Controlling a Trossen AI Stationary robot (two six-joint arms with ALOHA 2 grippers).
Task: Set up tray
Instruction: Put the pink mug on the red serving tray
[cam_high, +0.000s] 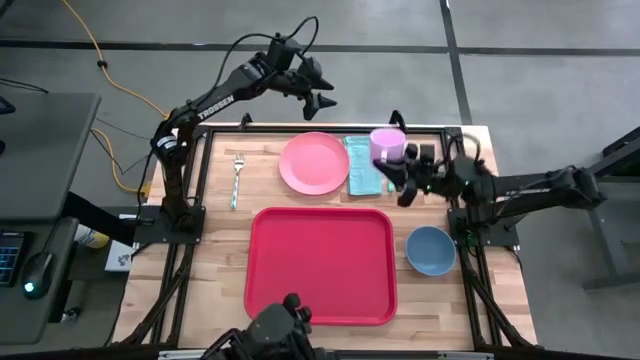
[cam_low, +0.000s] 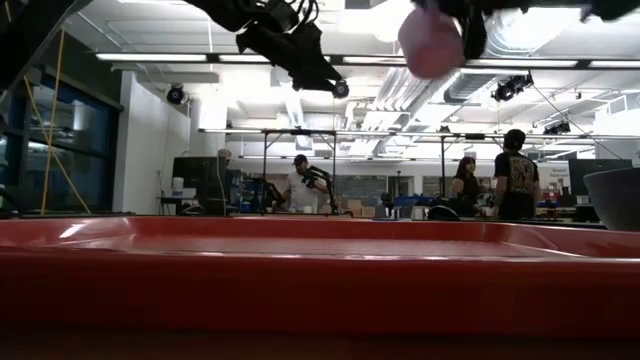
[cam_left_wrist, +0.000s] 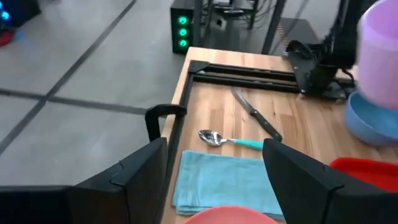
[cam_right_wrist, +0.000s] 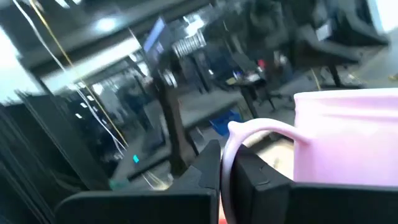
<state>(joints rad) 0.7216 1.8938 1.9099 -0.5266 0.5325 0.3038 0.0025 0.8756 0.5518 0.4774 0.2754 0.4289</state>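
The red tray (cam_high: 320, 265) lies flat near the table's front edge; its rim fills the low view (cam_low: 320, 240). My right gripper (cam_high: 405, 178) is shut on a pale pink mug (cam_high: 387, 146), held high above the table's far right part, beside the teal napkin (cam_high: 362, 165). The mug also shows at the top of the low view (cam_low: 432, 40). My left gripper (cam_high: 322, 98) hangs open and empty, high over the table's far edge, above the pink plate (cam_high: 314, 162). My right gripper pinches the mug's loop handle (cam_right_wrist: 249, 132) between its two fingers (cam_right_wrist: 208, 163), one finger on each side of the loop. The fingers come roughly level from the table's right side. The mug (cam_right_wrist: 348, 137) sits upright, lifted clear of the table.
A fork (cam_high: 237, 180) lies at the far left, and a blue bowl (cam_high: 431, 250) stands right of the tray. A spoon (cam_left_wrist: 227, 140) and a knife (cam_left_wrist: 255, 113) lie beside the napkin (cam_left_wrist: 224, 180). People stand in the room behind (cam_low: 515, 185).
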